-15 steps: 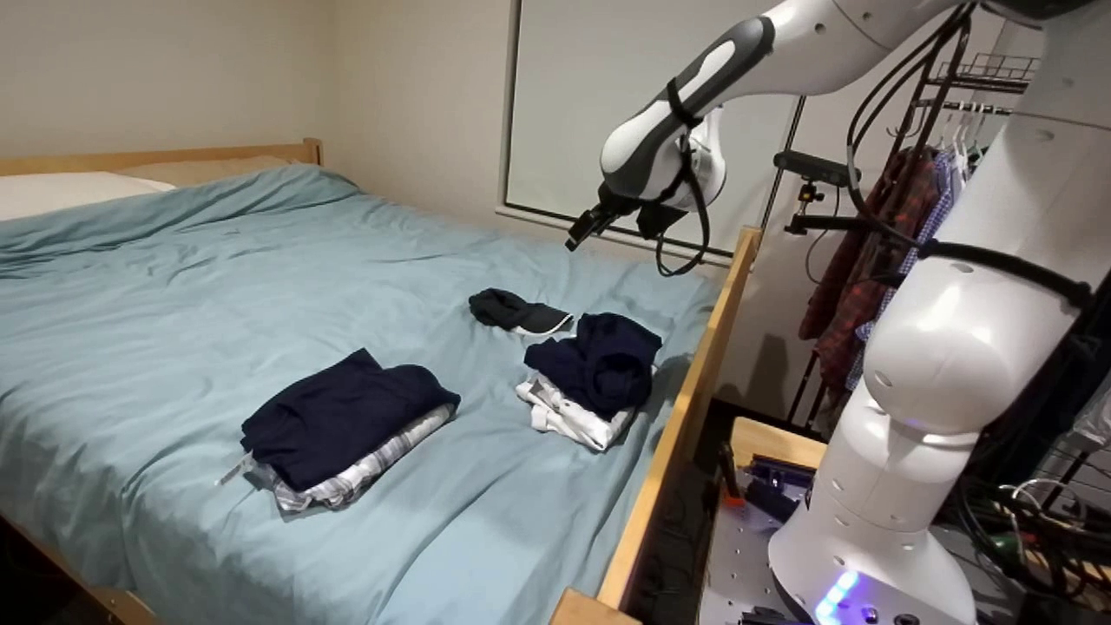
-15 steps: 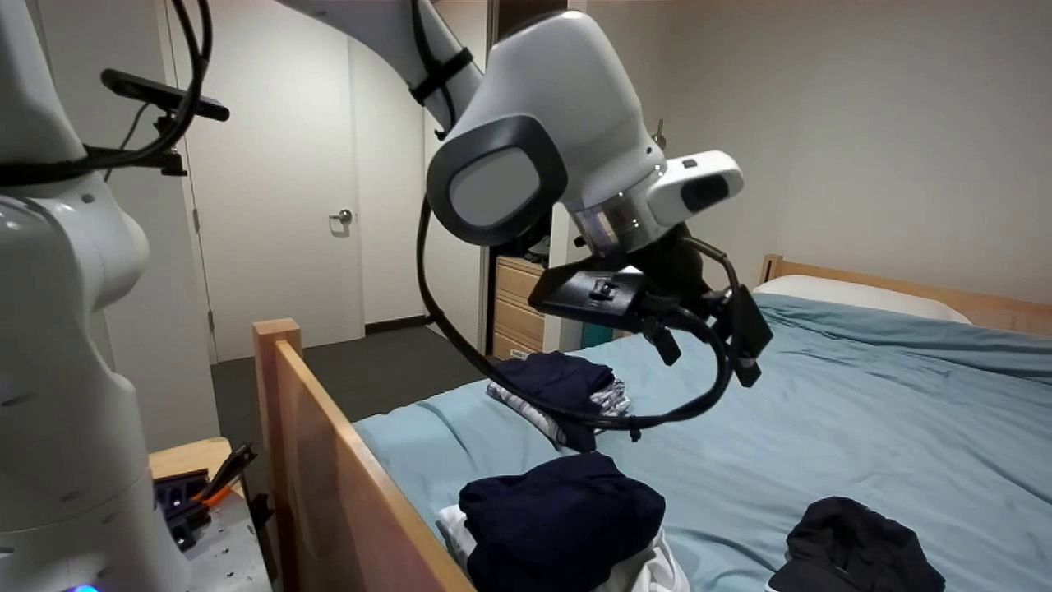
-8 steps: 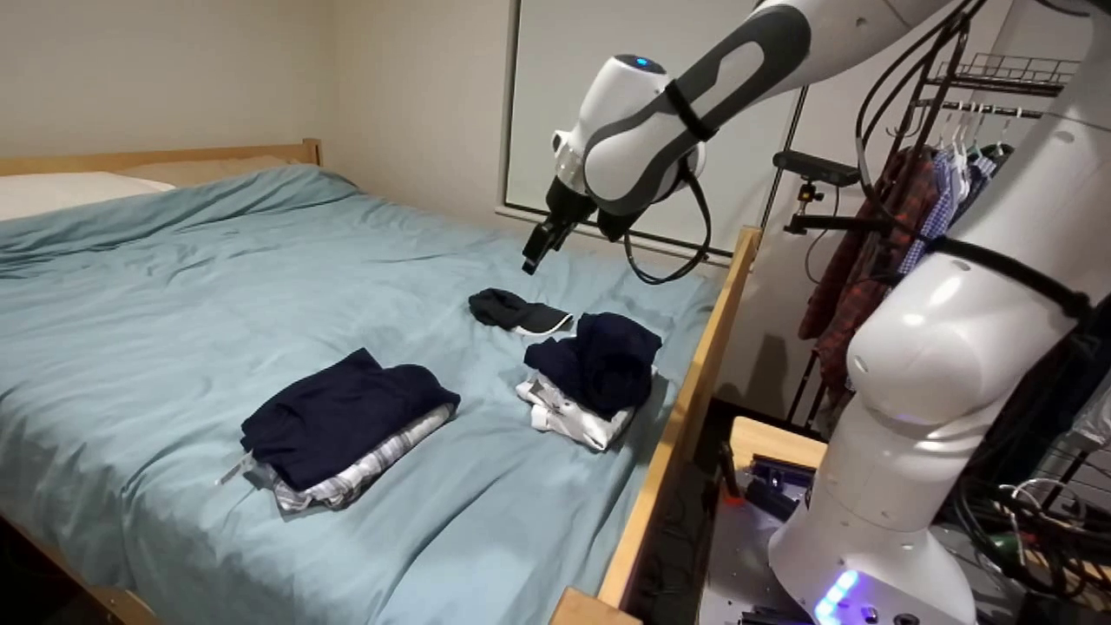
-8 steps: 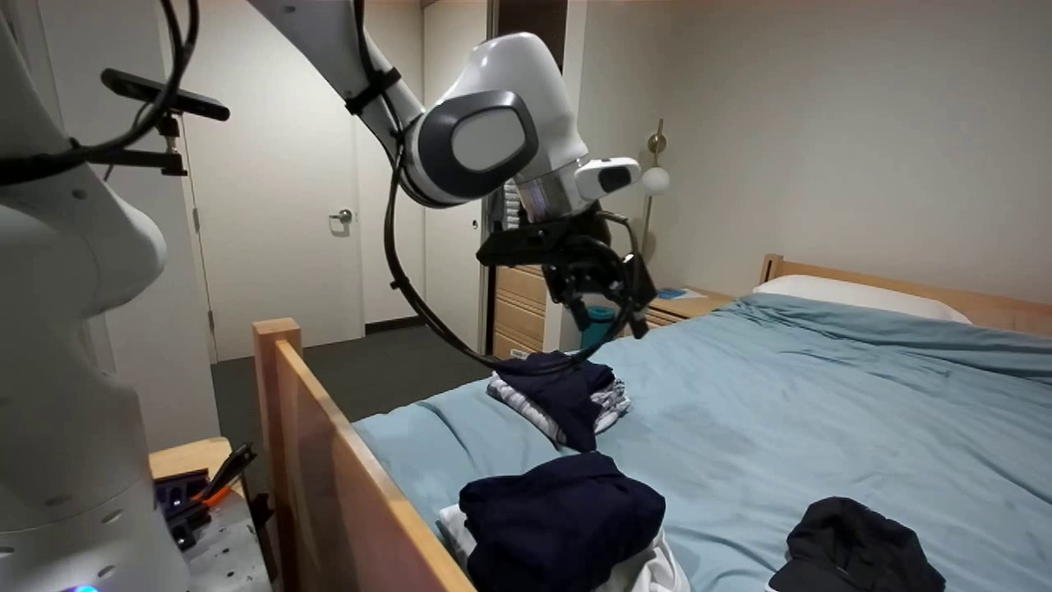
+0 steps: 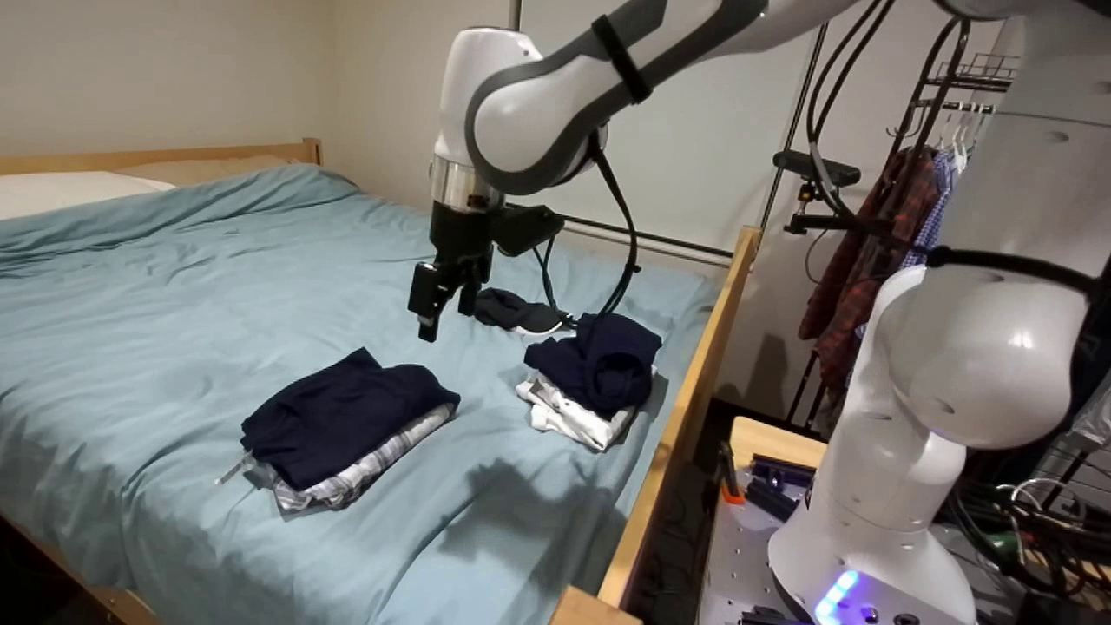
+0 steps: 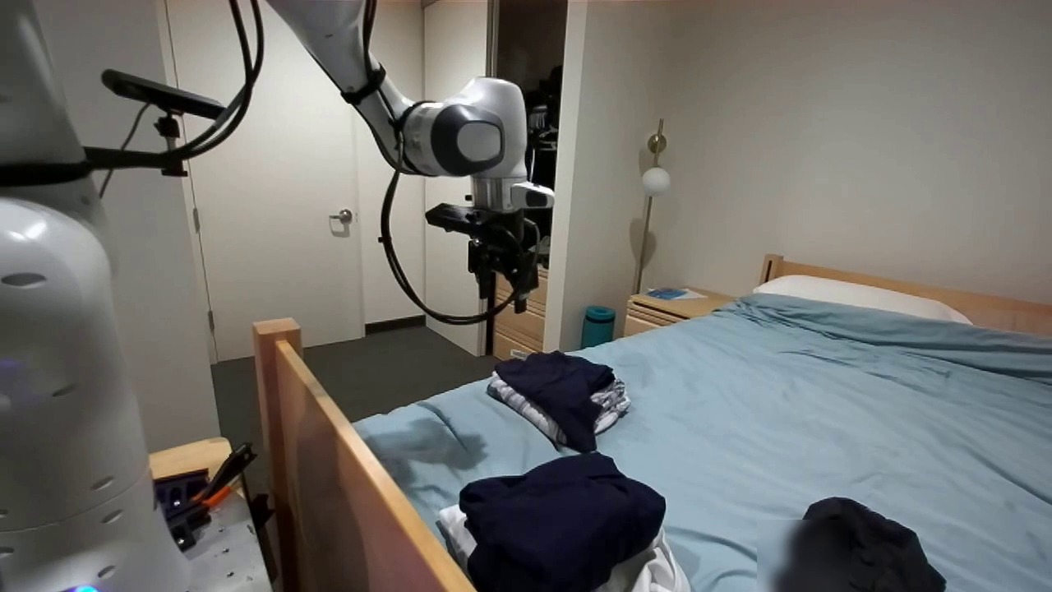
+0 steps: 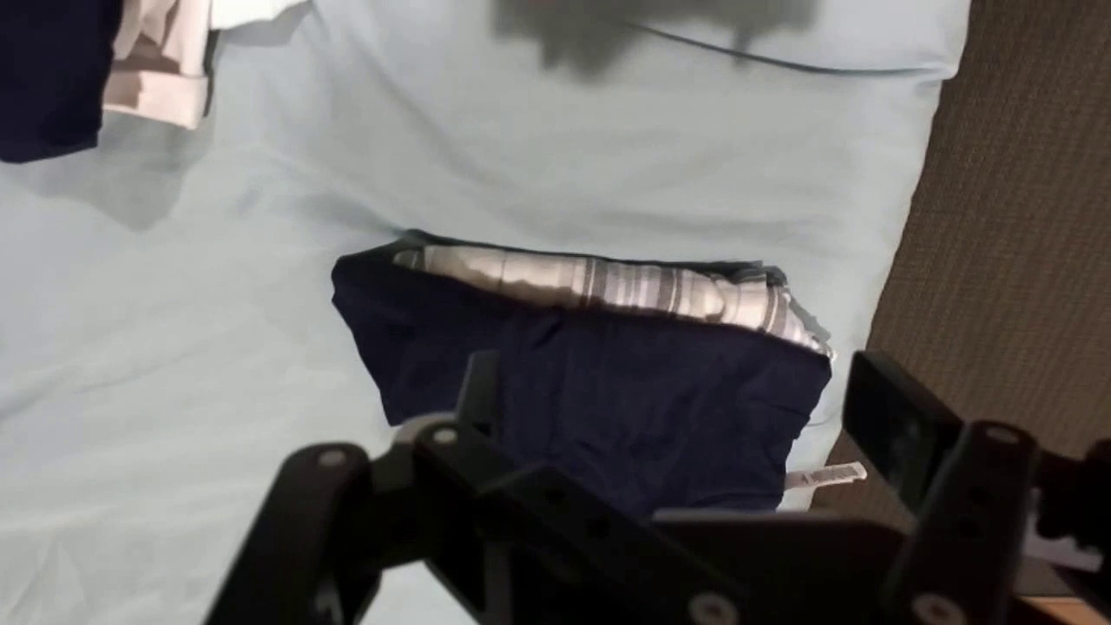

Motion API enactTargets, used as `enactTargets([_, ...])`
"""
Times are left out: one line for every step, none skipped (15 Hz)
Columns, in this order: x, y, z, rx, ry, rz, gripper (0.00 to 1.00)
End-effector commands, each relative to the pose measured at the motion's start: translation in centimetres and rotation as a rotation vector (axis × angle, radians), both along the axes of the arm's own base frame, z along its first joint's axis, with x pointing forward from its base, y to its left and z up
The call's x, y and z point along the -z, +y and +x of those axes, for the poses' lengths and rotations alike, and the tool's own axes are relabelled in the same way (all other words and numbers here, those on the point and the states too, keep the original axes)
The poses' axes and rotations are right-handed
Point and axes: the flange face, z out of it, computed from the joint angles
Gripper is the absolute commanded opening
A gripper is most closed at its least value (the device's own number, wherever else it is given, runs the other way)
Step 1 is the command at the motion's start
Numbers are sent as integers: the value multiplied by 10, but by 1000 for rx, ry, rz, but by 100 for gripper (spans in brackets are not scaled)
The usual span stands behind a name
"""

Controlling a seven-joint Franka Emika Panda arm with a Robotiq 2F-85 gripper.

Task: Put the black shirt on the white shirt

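Note:
A folded dark navy, nearly black shirt (image 5: 599, 360) lies on a folded white shirt (image 5: 568, 419) near the bed's rail; this pair also shows in an exterior view (image 6: 567, 514) and at the wrist view's upper left corner (image 7: 52, 78). A second dark folded garment (image 5: 347, 417) lies on a striped plaid one (image 5: 369, 473); the dark one fills the middle of the wrist view (image 7: 642, 399). My gripper (image 5: 448, 319) is open and empty, pointing down above the bed, apart from the cloth. In the wrist view its fingers (image 7: 690, 399) stand wide apart over the dark garment.
A black cap (image 5: 512, 311) lies on the blue bed cover (image 5: 286, 278), partly hidden behind the gripper and cable. A wooden bed rail (image 5: 686, 417) runs between the bed and the robot base. A white tag (image 7: 829, 475) sticks out of the plaid pile near the bed's edge.
The arm has swung from the far side toward the plaid pile and come lower. The gripper has turned from slanted to pointing straight down. The clothes have not moved.

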Motion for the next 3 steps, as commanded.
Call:
enactTargets([3,3,4,1,9,2,100])
enactTargets([5,3,5,1,12,3,100])
enactTargets([5,2,5,3,12,3,100])
